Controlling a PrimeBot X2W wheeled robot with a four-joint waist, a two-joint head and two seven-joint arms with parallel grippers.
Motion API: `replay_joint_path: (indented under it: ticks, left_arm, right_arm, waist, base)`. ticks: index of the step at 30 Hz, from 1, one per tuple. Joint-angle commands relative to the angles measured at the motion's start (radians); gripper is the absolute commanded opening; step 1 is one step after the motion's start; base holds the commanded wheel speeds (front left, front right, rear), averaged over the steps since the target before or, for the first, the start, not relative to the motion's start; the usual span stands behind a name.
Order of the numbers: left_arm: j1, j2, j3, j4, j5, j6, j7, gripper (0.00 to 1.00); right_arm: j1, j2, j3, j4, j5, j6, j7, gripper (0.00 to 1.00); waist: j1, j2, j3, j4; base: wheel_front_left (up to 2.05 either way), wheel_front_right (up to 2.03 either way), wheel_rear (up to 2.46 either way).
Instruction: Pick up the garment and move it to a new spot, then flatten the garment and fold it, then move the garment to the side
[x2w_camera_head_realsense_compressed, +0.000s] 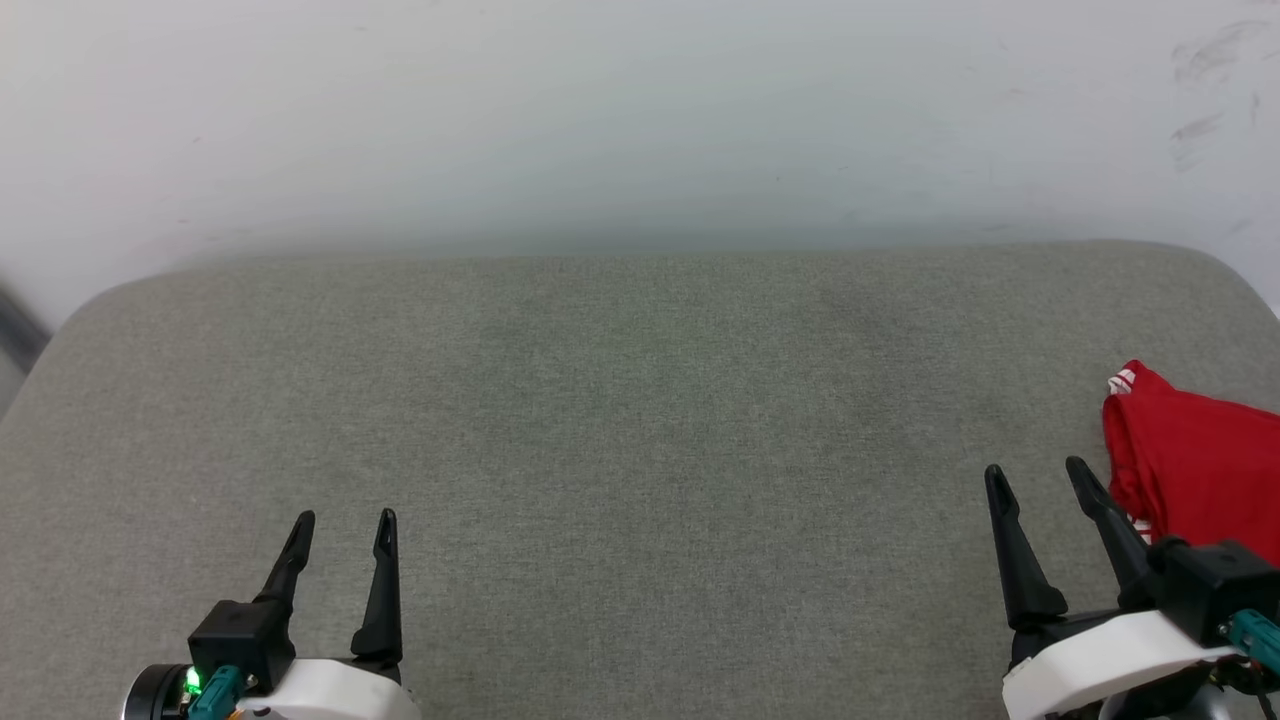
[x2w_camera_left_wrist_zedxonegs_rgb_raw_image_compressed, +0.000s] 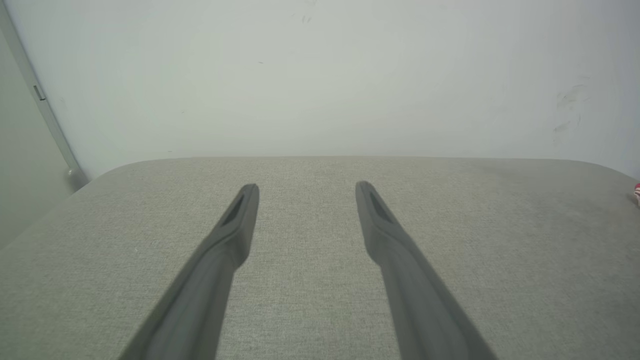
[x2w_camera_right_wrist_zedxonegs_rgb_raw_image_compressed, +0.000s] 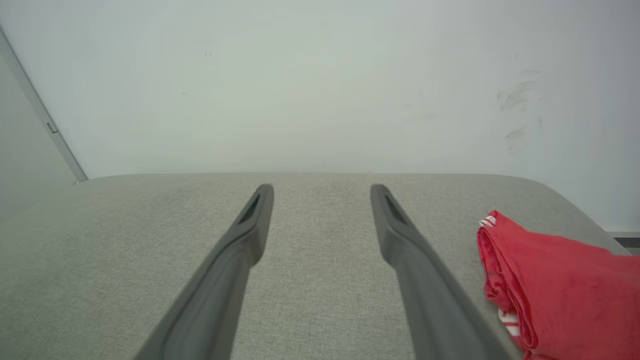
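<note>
L gripper (x2w_camera_head_realsense_compressed: 345, 514), R gripper (x2w_camera_head_realsense_compressed: 1034, 466): 2 open; 1 garment (x2w_camera_head_realsense_compressed: 1190, 450) folded.

Readable text: none in any view.
Garment (x2w_camera_head_realsense_compressed: 1190, 455): lies folded at the right, plain red side up, with red-and-white striped trim at one corner; no letters or numbers legible.
Wall (x2w_camera_head_realsense_compressed: 640, 120): grey scuff marks (x2w_camera_head_realsense_compressed: 1205, 60) at far right, not writing.

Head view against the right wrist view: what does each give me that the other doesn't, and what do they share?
Head view: the left gripper, open over the bare cushion, a green light at its wrist, well away from the garment. Right wrist view: a dark strip low on the wall, past the cushion's right end. Shared: the open right gripper with nothing between its fingers, the red garment lying to its right, the grey cushion, the scuffed white wall.
</note>
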Motion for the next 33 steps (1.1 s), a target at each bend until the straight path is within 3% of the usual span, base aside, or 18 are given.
replay_joint_path:
  ticks: [1,3,4,7,33]
  left_arm:
    - [-0.008,0.000,0.000,0.002,0.002,-0.002,-0.004,1.00]
    - [-0.013,0.001,-0.003,0.005,0.005,-0.003,-0.004,1.00]
    - [-0.007,0.001,-0.004,0.004,0.000,-0.001,0.000,0.00]
    - [0.005,-0.015,-0.007,0.024,-0.008,-0.003,0.005,0.00]
    - [-0.044,-0.098,0.112,0.075,-0.396,-0.107,0.114,0.00]
  right_arm:
    - [-0.008,0.006,0.001,0.001,-0.001,-0.001,-0.001,1.00]
    - [-0.012,0.005,0.000,0.002,-0.001,-0.001,-0.004,1.00]
    - [-0.002,0.000,0.000,0.003,0.000,0.000,-0.001,0.00]
    - [0.010,0.000,0.002,0.027,0.008,0.000,-0.002,0.00]
    - [-0.053,-0.023,-0.004,0.129,0.508,0.000,0.014,0.00]
  waist:
    - [0.0001,0.0000,0.001,0.001]
    - [0.0001,0.0000,0.002,0.004]
    - [0.0001,0.0000,0.003,0.004]
    - [0.0001,0.0000,0.003,0.004]
    - [0.0001,0.0000,0.007,0.009]
  base:
    - [0.00,0.00,0.00]
    - [0.00,0.00,0.00]
    - [0.00,0.00,0.00]
    - [0.00,0.00,0.00]
    - [0.00,0.00,0.00]
